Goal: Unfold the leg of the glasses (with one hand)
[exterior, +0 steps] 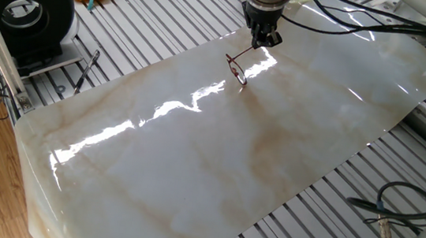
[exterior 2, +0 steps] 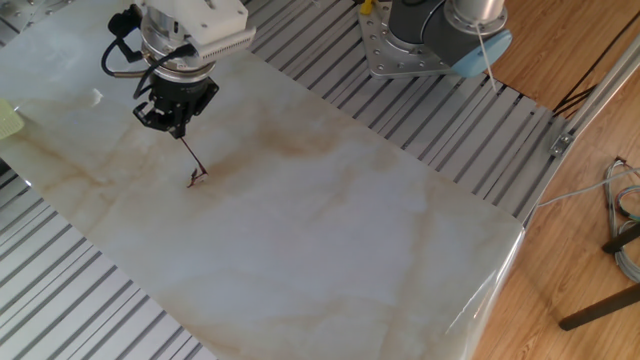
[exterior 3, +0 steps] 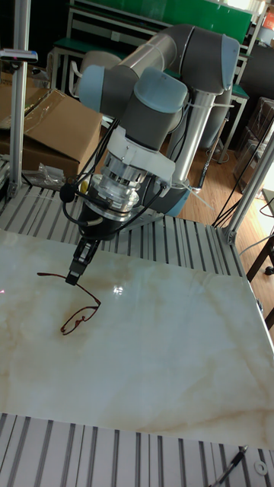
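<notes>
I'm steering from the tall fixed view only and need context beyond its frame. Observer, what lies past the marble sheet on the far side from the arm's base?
Observer: A black pen-like tool lies on the slatted table, apart from the glasses.
Operator: Anything bigger out there?
Observer: A round black device sits at that corner.
Operator: Does the gripper grasp the temple arm?
Observer: The other fixed view shows the gripper at the temple arm's upper end; whether it pinches it, I cannot tell.

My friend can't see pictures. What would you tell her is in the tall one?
A black gripper on a big grey robot arm pinches one thin leg of small reddish glasses. The lenses hang above a shiny marble-look sheet. Cardboard boxes sit behind.
</notes>
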### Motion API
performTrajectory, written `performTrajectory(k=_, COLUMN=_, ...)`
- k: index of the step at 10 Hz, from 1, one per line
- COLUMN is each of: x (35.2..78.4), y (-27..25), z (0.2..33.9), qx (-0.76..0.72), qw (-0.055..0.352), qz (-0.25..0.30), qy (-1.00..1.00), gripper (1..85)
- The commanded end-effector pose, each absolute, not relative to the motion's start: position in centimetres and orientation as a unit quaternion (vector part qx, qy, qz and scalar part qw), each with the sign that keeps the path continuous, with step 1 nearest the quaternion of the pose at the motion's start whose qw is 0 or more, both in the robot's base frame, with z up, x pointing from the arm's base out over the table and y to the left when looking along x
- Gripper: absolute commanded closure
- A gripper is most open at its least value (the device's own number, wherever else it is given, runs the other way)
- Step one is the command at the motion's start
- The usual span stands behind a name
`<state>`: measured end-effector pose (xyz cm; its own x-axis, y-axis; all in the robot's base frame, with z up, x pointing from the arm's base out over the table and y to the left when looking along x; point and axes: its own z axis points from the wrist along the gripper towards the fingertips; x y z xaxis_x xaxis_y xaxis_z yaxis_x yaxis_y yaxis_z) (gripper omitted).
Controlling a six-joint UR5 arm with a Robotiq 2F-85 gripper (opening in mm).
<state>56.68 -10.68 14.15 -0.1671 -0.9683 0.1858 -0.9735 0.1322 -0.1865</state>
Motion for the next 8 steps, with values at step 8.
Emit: performTrajectory(k=8, x=56.91, y=-10.23, z=14.08, qx=0.64, qw=0.001, qz=0.125, qy=-0.758, gripper=55.0)
